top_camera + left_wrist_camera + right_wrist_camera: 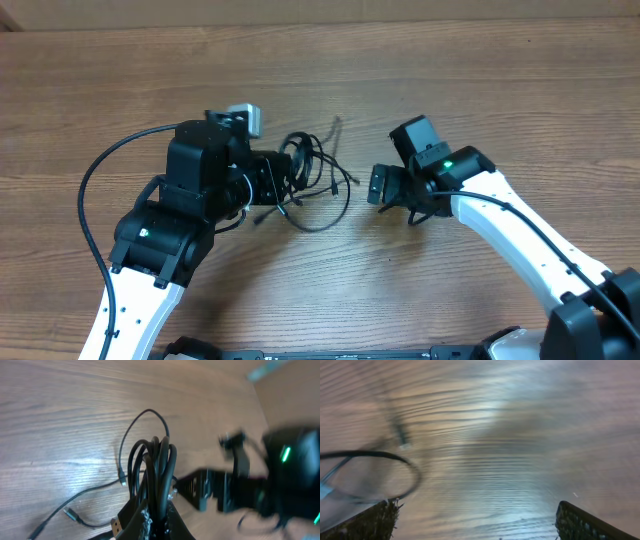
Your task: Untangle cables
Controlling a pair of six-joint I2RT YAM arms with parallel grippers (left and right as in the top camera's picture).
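From where I stand, the left gripper (156, 522) has its fingers pinched tight on the knot of thin black cords with small plugs (156, 462), mid-way across the pale wooden table (470, 80). The right gripper (378, 187) is moving just beside, spread wide, empty. I'd have it take only the loose outer loop (365, 453) and draw it away slowly.

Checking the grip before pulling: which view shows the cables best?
Left wrist: the cables loop up close, pinched in the left gripper. Overhead shows the tangle small, partly hidden by it; right wrist catches only a blurred loop.
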